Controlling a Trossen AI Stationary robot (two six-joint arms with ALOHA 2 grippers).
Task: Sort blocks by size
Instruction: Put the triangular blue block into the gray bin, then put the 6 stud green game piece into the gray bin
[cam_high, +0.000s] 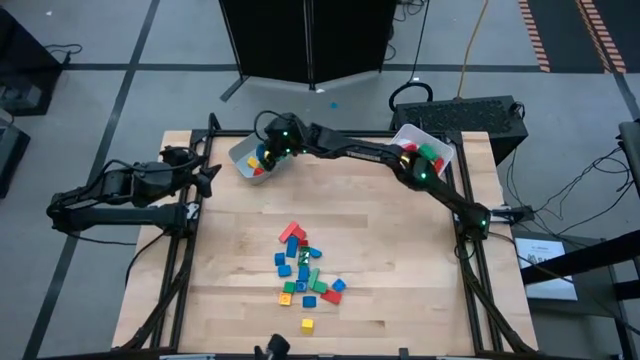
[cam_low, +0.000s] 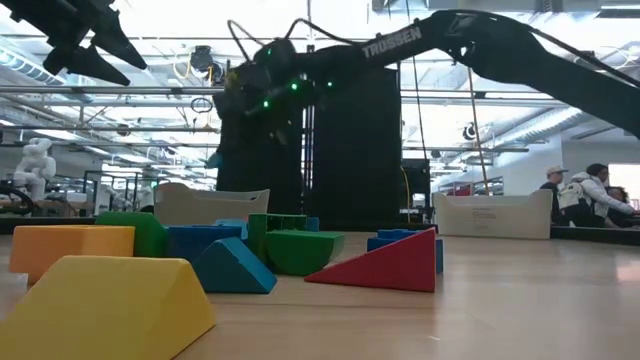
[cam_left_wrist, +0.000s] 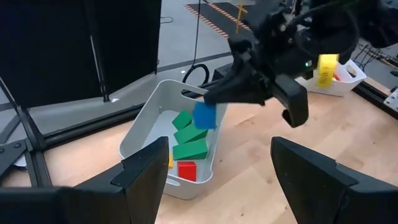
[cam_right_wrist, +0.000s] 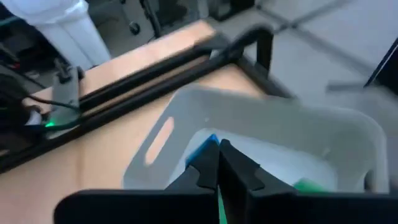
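My right gripper reaches across the far side of the table and hangs over the left white bin. It is shut on a small blue block. This bin holds green, red and yellow blocks. A pile of loose blocks in red, blue, green and yellow lies on the table's middle. A second white bin at the far right holds red and green blocks. My left gripper is open and empty, level, at the table's left edge. My right gripper pinches the blue block by its upper part between the free ends of its two fingers. The fingers slant down from the table's right side. The block hangs below the fingertips, clear of the bin and above its inside. It also shows beside one finger in the right wrist view.
The table's black frame rails run along its edges. In the low view a yellow wedge and a red wedge lie near the camera. People stand far off in the room behind.
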